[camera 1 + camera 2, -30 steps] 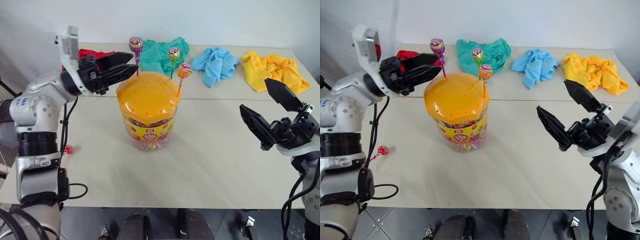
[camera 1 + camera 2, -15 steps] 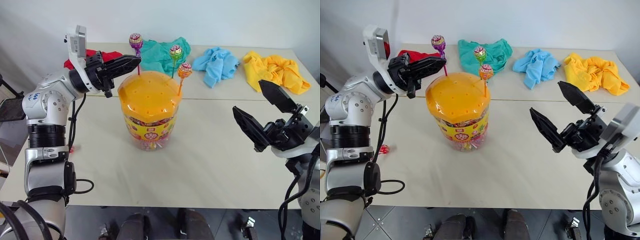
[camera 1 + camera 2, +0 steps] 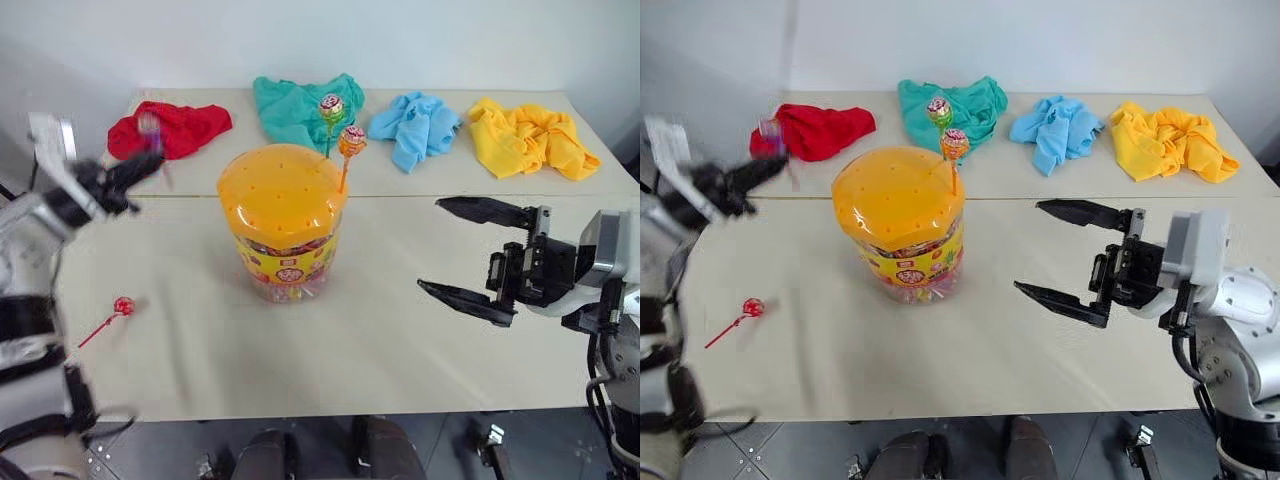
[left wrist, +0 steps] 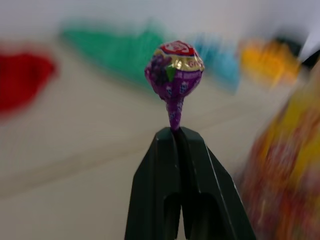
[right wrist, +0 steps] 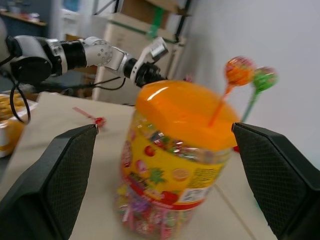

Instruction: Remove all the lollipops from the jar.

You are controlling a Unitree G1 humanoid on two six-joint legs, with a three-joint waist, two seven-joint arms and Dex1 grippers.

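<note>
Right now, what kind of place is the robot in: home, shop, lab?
Probably a lab or test room. A plain pale table against a bare white wall, four bright cloths staged in a row along the back, and stacked cardboard boxes beyond the jar.

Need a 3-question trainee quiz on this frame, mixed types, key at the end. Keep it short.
1. True or false: the left gripper is shut on the purple lollipop.
2. How many lollipops stand in the lid of the jar?
A. one B. two C. three
3. Fill in: the red lollipop lies on the ____, on the robot's left of the jar.

Key
1. True; its fingers pinch the stick just below the candy.
2. B: the green lollipop and the orange lollipop.
3. table. The right gripper is open, on the jar's other side, holding nothing.
</note>
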